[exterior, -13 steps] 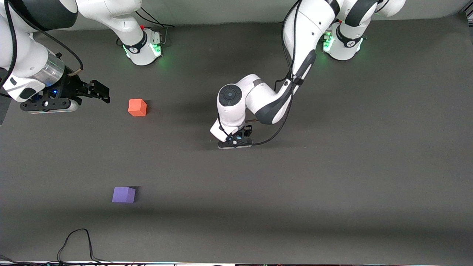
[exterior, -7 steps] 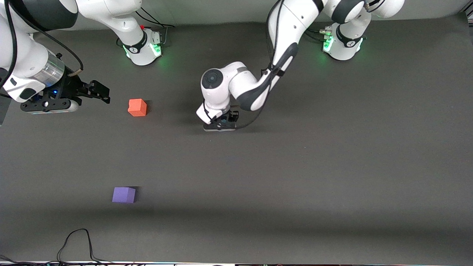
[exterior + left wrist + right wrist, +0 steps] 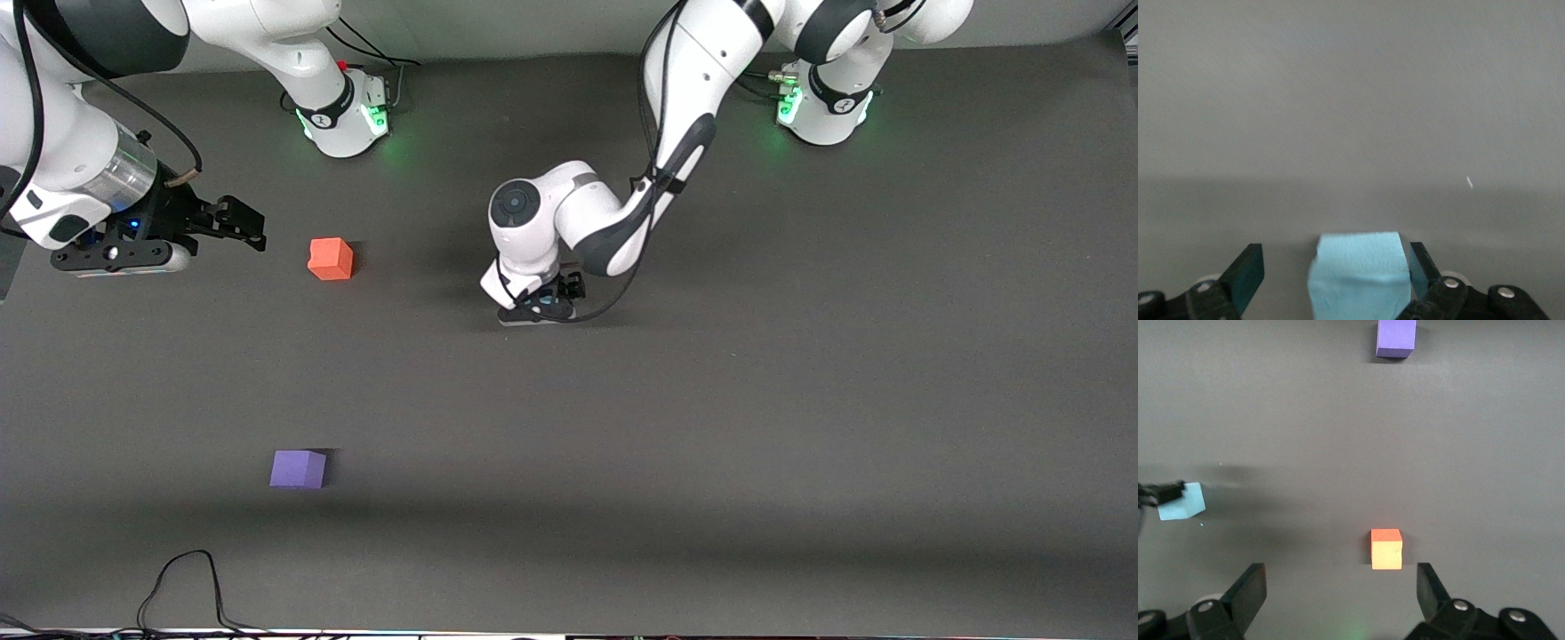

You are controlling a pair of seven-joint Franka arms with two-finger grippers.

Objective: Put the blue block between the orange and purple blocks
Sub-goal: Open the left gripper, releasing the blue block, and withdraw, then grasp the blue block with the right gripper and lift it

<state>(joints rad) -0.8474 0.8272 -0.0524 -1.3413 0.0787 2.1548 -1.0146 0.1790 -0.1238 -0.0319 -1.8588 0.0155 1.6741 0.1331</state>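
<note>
The light blue block [image 3: 1361, 277] sits between the wide-apart fingers of my left gripper [image 3: 1335, 273], close against one finger with a gap to the other. In the front view the left gripper [image 3: 540, 307] is low over the table's middle, and only a sliver of the blue block [image 3: 544, 301] shows. The orange block [image 3: 331, 259] lies toward the right arm's end. The purple block [image 3: 298, 468] lies nearer the front camera than the orange one. My right gripper [image 3: 253, 224] waits open and empty, over the table beside the orange block. The right wrist view shows the right gripper [image 3: 1341, 587], the orange block [image 3: 1386, 550], the purple block [image 3: 1395, 337] and the blue block [image 3: 1181, 501].
The table is a dark grey mat [image 3: 800, 400]. A black cable [image 3: 182, 578] loops at the table's edge nearest the front camera. The two arm bases [image 3: 347, 111] stand at the edge farthest from it.
My left gripper, with the blue block between its fingers, moved toward the right arm's end and away from the front camera, then came back slightly. The right arm has not moved.
</note>
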